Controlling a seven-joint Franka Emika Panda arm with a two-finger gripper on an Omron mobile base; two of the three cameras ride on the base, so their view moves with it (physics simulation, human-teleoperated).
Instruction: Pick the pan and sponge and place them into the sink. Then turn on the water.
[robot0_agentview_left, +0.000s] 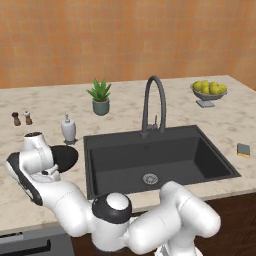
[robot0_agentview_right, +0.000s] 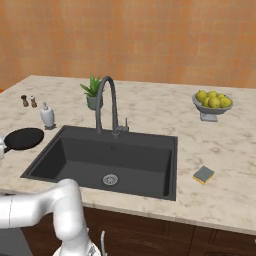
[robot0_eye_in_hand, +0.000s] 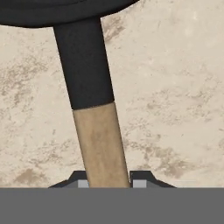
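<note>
We are only starting: our tool (robot0_eye_in_hand: 105, 183) is pinching the pan (robot0_agentview_left: 65, 156) by its wooden handle, left of the sink (robot0_agentview_left: 155, 157) on the worktop (robot0_agentview_left: 45, 200) — nothing sunk yet, sponge (robot0_agentview_right: 203, 174) lying right, faucet (robot0_agentview_left: 152, 105) dry.

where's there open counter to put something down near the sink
Widest bare stretch: right of the sink, between the fruit bowl and the sponge. Another runs behind the faucet, between the plant and the bowl. The left side is crowded: pan, soap dispenser, two shakers, and the gripper on the pan's handle.
</note>
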